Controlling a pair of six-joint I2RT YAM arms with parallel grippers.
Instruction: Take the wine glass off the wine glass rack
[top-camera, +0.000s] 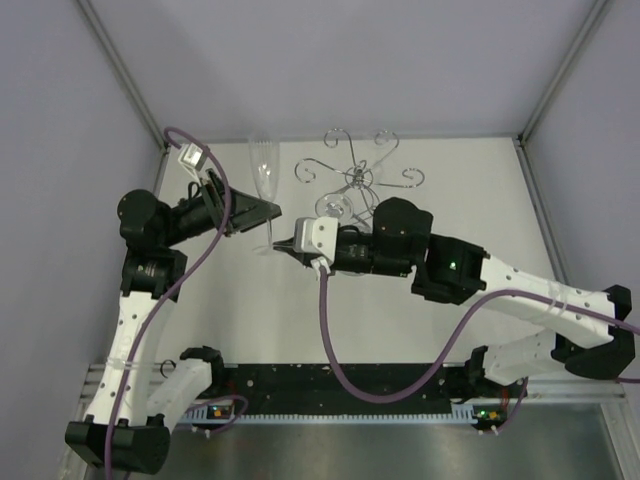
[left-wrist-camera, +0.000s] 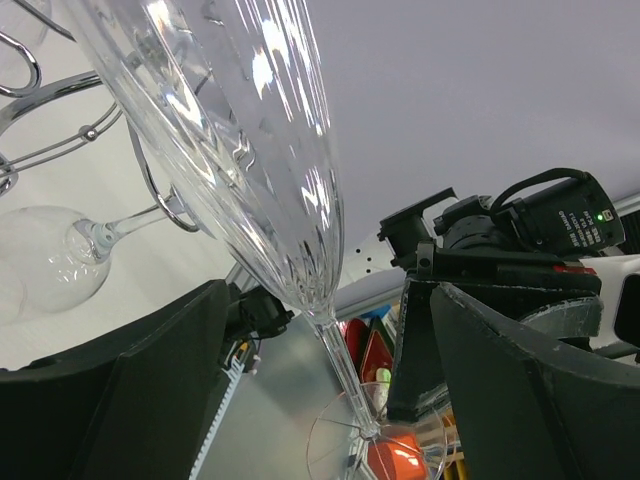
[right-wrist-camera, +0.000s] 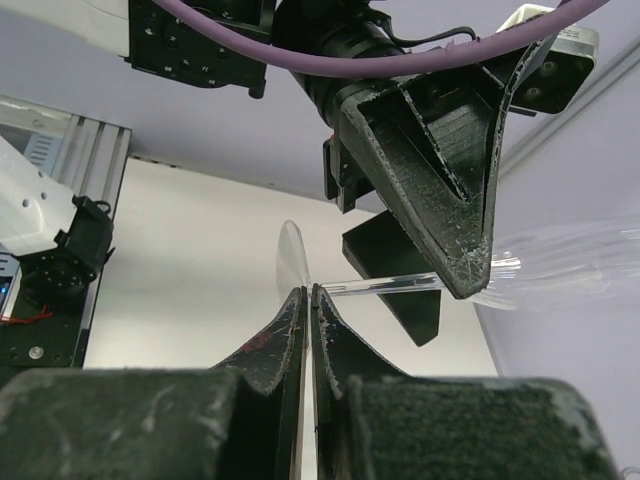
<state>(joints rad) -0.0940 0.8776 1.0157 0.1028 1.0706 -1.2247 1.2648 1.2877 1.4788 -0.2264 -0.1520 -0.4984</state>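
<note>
Top external: right jaws pinch flute (top-camera: 263, 175) foot, left jaws open round stem. Likely handover; left must close.

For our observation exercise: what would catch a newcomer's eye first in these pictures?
A tall ribbed glass sits left of centre inside the open left gripper, with the shut right gripper at its foot. To its right, near the table's far edge, a shiny wire rack has a round glass hanging from it.
</note>
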